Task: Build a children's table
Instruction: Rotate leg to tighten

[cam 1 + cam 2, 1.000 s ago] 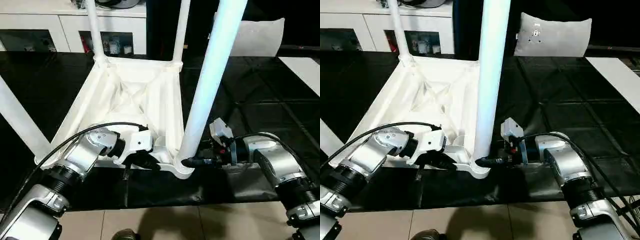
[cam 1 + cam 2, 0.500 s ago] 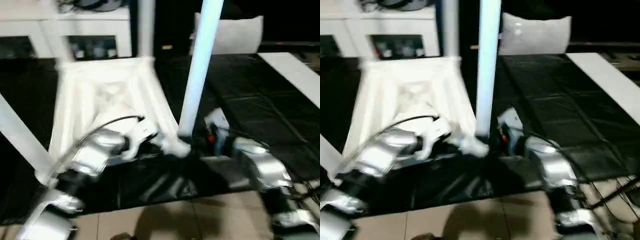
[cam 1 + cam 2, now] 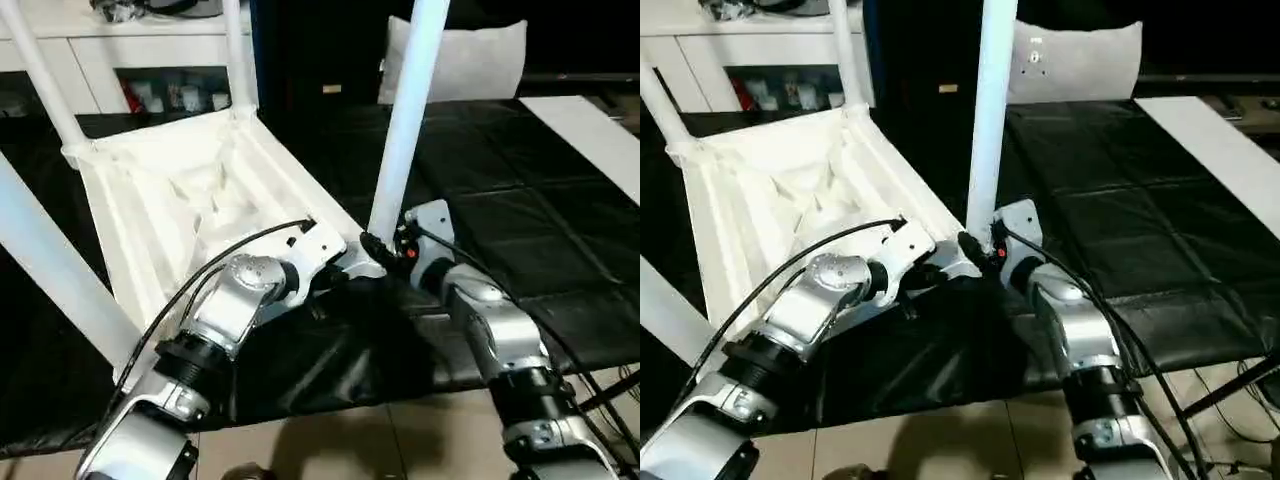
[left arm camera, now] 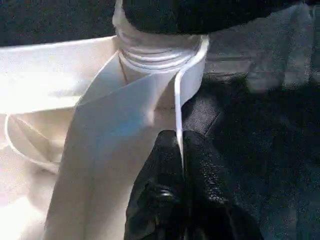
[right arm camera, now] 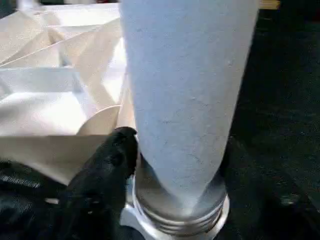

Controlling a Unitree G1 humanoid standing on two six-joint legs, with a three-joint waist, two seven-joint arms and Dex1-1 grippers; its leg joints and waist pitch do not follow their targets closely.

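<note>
Black padded mat (image 3: pixel 520 180) held upturned white table top (image 3: pixel 190 190); left gripper (image 4: pixel 182 150) pinched its rim, right gripper (image 3: pixel 372 244) fingers straddled near leg (image 3: pixel 405 120), grip unclear.

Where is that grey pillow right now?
The grey pillow sits at the far side of the black surface, right of centre in the head views, behind the white leg nearest the right gripper.

It looked like a home-style room: a white cabinet (image 3: pixel 150 50) with cluttered shelves stood behind, a grey pillow (image 3: pixel 470 60) nearby, and a tiled floor (image 3: pixel 340 445).
</note>
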